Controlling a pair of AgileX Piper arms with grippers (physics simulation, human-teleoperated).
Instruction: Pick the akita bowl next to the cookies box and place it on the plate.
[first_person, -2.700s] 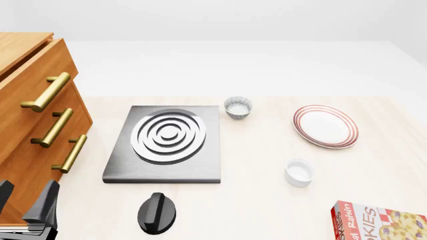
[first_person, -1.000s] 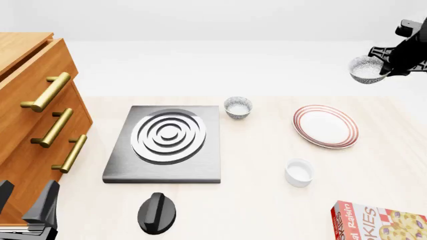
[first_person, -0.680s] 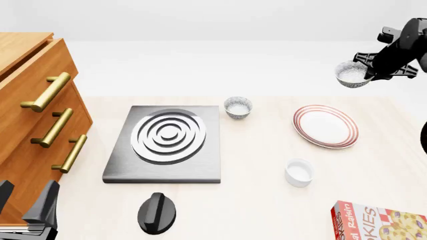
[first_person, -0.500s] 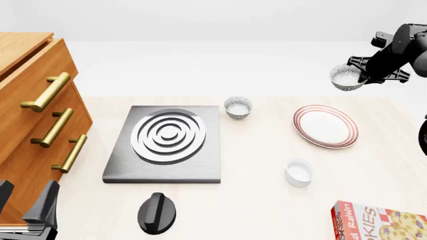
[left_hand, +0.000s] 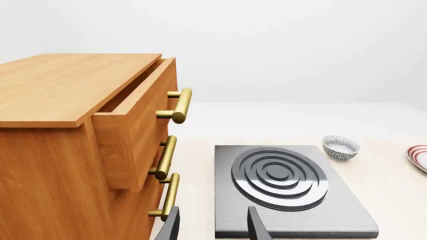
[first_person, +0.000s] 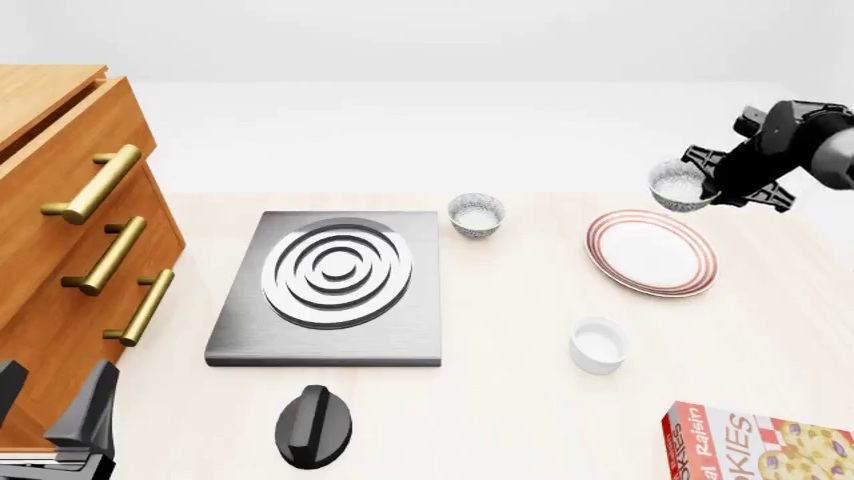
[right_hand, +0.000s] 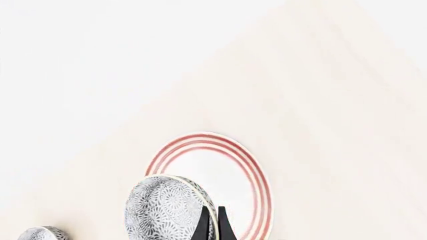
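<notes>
akita bowl (first_person: 678, 186) – mouth up, tilted – in right gripper (first_person: 710, 187)

The right gripper (first_person: 703, 186) has come down and inward from the far right corner, carrying the akita bowl (first_person: 677, 186) clamped at its rim; the bowl now hangs lower, and the plate (first_person: 650, 252) lies just below and ahead of the fingertips (right_hand: 204, 225)

Front view: the cookies box (first_person: 758, 445) is cut off by the lower right corner, and the left end effector (first_person: 54, 415) by the lower left. Left wrist view: the plate (left_hand: 419, 157) shows only as a sliver at the edge.
</notes>
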